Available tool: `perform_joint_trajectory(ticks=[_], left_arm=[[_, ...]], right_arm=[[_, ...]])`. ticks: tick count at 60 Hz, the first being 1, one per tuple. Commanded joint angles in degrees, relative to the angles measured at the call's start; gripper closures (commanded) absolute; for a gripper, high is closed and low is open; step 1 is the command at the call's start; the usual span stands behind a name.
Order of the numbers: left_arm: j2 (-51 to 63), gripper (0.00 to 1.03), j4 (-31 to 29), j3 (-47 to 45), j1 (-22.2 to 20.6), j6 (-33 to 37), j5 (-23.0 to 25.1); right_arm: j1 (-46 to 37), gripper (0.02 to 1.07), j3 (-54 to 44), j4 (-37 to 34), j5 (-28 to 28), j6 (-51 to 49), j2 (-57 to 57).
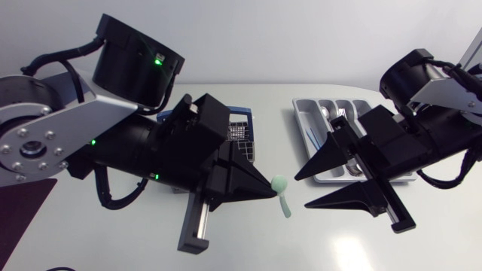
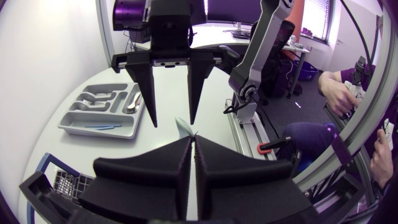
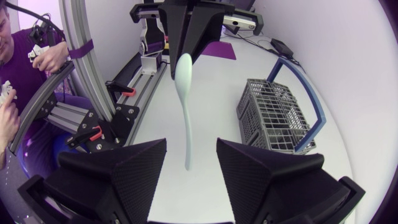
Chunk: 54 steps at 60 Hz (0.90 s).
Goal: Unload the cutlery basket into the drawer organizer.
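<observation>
My left gripper is shut on the bowl end of a mint-green spoon, holding it above the table's middle. In the right wrist view the spoon hangs from the left gripper, and its handle tip reaches between the fingers of my right gripper, which stands open without touching it. My right gripper faces the left one. The grey cutlery basket with a blue handle lies behind my left arm. The grey drawer organizer sits under my right arm.
The organizer holds spoons, a fork and a blue utensil in its compartments. The basket lies off to the side of the right gripper. Metal rails edge the table's front.
</observation>
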Motion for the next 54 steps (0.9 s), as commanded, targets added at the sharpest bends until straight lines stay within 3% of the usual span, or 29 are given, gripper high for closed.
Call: perform_joint_trajectory(ticks=[1,8,17,29,45,54], left_arm=[[1.0,1.0,0.0,0.9,-0.6,1.8,1.2],[2.3,1.0,-0.2,1.5,-0.6,1.9,2.3],[3.0,1.0,-0.3,2.2,-0.5,2.1,2.9],[3.4,1.0,-0.3,3.0,0.0,2.2,3.8],[3.6,1.0,-0.9,3.7,0.0,2.1,3.9],[3.6,1.0,-1.5,4.0,0.1,2.1,3.9]], right_arm=[[1.4,0.57,2.2,-1.1,-1.3,1.9,1.7],[2.9,0.57,3.1,-1.5,-2.0,2.5,2.6],[5.9,0.71,3.1,-2.1,-2.3,2.9,3.5],[6.9,0.72,2.2,-2.3,-2.3,2.6,3.9],[6.2,0.91,0.9,-2.2,-2.2,0.6,4.6],[5.8,0.94,0.2,-2.3,-2.2,-0.1,4.6]])
